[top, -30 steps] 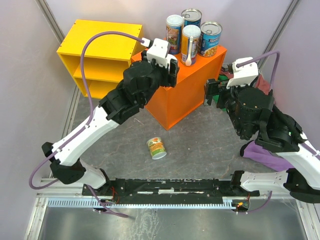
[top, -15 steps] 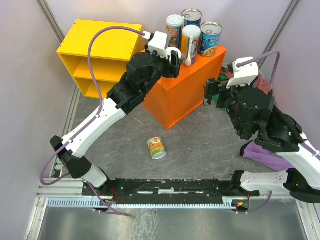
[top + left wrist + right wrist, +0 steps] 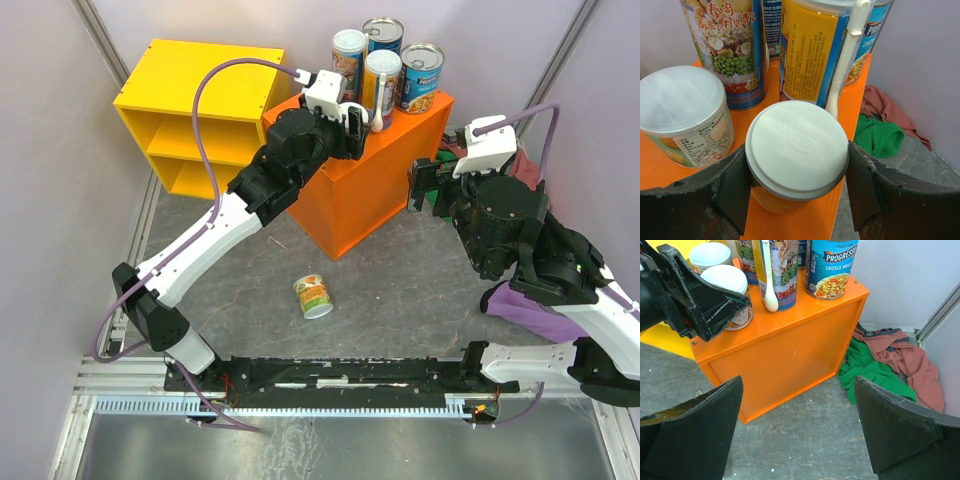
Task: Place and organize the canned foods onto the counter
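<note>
Item in hand: short white-lidded can [image 3: 797,150], clamped across its body by the left end effector [image 3: 797,185], one finger on each side. It is held low over the front part of the counter [image 3: 855,107]. Whether its base is seated on the orange top cannot be told.

Items stocked on the counter:
- second short can [image 3: 682,115], just beside the held one
- pea-label tall can [image 3: 730,50]
- yellow tall can [image 3: 807,55], with a white spoon [image 3: 845,55] fixed to its side
- Progresso soup can [image 3: 832,267]
- one further blue can [image 3: 383,33] at the back

Item outstanding: green-and-orange can [image 3: 314,297], laid on its side on the grey worktop [image 3: 420,290], well apart from the counter.

Right end effector [image 3: 795,435]: fingers spread wide, nothing gripped, held off the counter's right-hand side.

Hazards noted:
- The spoon and the yellow tall can are almost touched by the held can. If it is pushed any further in, the tall can may be toppled and its neighbours knocked off the back.
- If the grip is released before the base is seated, the can may be tipped over the near edge.
- When the fingers are opened and drawn back, the second short can may be clipped by the finger nearest it.
- The can on the worktop may be set rolling by an off-centre approach.
</note>
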{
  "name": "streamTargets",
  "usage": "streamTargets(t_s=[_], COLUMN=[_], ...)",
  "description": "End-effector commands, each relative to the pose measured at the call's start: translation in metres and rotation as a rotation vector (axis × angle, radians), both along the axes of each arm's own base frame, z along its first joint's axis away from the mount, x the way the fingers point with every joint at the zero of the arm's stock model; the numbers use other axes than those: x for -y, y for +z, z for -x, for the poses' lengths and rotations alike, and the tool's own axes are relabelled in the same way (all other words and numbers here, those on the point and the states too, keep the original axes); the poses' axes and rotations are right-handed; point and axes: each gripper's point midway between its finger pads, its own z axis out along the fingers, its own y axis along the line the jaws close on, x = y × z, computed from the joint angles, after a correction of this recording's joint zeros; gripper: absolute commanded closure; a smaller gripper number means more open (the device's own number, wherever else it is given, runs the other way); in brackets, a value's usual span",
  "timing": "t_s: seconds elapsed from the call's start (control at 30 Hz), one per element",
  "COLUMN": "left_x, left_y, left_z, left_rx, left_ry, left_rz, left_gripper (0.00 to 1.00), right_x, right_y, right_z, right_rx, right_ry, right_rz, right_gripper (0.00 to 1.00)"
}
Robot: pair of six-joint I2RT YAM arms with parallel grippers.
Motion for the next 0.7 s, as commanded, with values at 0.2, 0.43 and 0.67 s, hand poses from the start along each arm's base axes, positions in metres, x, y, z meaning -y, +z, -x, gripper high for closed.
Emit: streamTargets(t_s=[0.2, 0.43, 0.67], left_x=[0.003, -0.002, -0.001], left_y=[0.038, 0.031, 0.027], left_z=[-0.008, -0.013, -0.016], left_rx=[0.078, 0.044, 0.027], left_ry=[-0.008, 0.022, 0.027], left_rz=[0.155, 0.167, 0.159], left_gripper=[0.87, 0.68, 0.38], right_x=[0.008, 0.007, 0.003], right_y=[0.007, 0.007, 0.007], right_z=[0.003, 0.002, 0.001], right_rx=[0.02, 0.02, 0.019], right_ry=[-0.013, -0.013, -0.008], right_rz=[-0.038, -0.029, -0.025], right_gripper=[0.01, 0.01, 0.01])
